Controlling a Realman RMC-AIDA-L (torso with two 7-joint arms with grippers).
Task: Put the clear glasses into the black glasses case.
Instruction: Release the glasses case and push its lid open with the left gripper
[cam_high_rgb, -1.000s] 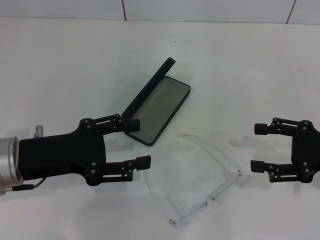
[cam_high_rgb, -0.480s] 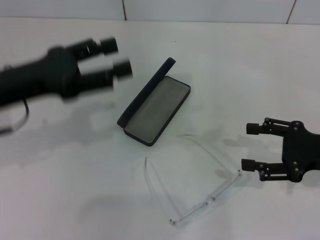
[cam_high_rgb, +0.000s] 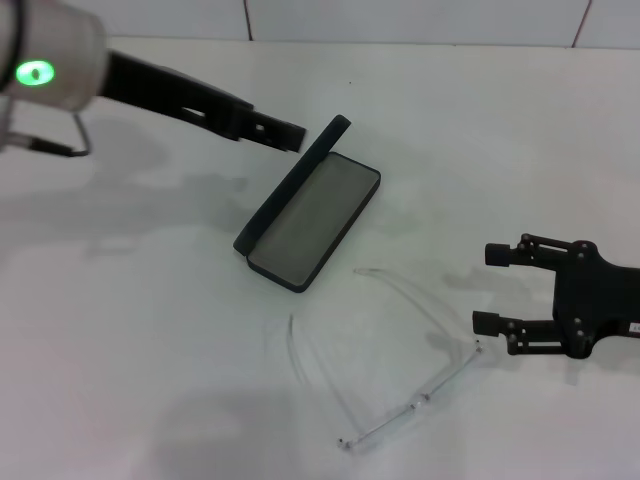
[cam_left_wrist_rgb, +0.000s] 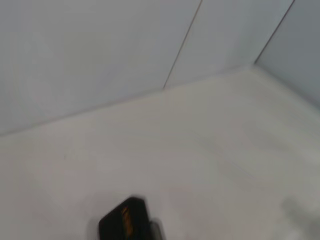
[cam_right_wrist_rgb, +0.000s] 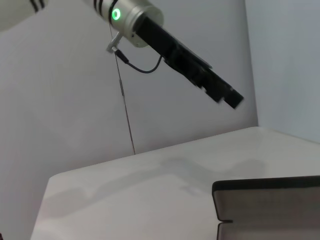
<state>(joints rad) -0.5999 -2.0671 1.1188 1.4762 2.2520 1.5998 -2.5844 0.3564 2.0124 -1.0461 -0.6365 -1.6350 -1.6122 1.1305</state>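
The black glasses case lies open mid-table, grey lining up, its lid standing along the left side. The lid's end with orange lettering shows in the left wrist view, and the case fills a corner of the right wrist view. The clear glasses lie unfolded on the table in front of the case. My right gripper is open, empty, just right of the glasses' right hinge. My left gripper hangs raised, pointing at the lid's far end; it also appears as the left gripper.
The white table runs back to a tiled wall. My left arm with a green light reaches in from the back left, above the table.
My left arm has swung back from above the table beside the case to the back left. My right gripper has crept left toward the glasses.
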